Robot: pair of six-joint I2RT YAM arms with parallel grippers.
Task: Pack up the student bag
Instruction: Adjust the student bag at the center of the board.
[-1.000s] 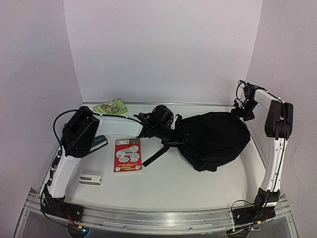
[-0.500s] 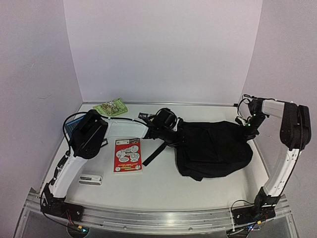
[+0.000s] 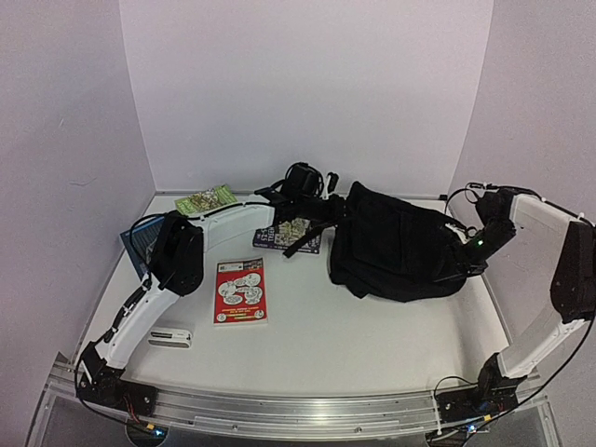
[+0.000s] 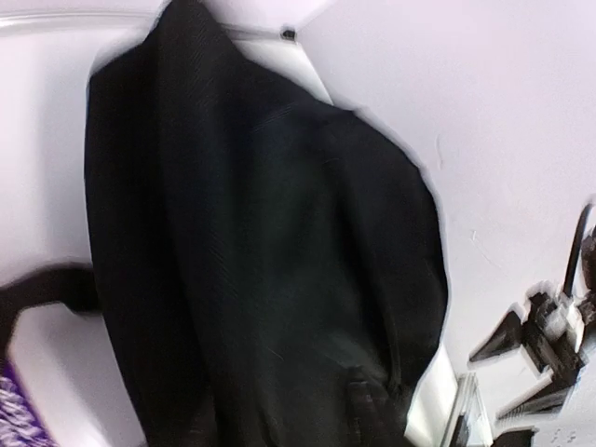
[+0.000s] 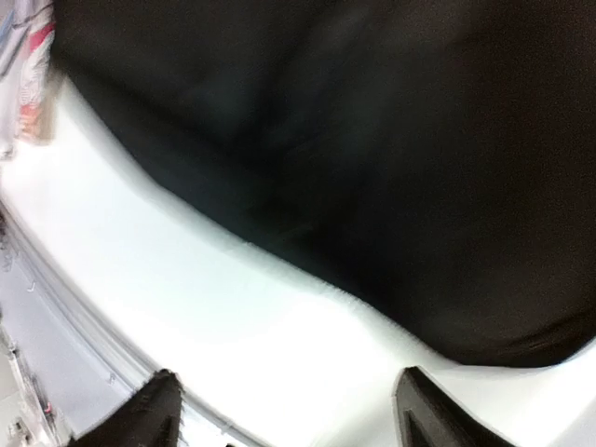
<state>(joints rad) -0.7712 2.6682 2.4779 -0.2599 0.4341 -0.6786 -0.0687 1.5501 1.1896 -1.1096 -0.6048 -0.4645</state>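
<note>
Now backpack [image 3: 400,247] lies on table [image 3: 372,345]; right gripper [image 5: 289,410] beside it, fingers [image 5: 154,410] apart, empty; left gripper [image 3: 321,203] at its left edge, state not clear.

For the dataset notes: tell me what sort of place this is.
Probably a lab robot test cell: a white table boxed in by plain walls, robot arms bolted to a metal rail, a staged student bag.

Student bag [image 3: 400,247] lies on the table [image 3: 354,345], right of centre. Book [image 3: 279,237] sits just left of it. Booklet [image 3: 240,291] lies before the book, small box [image 3: 170,335] front-left of the booklet, packet [image 3: 207,198] at rear left.
</note>
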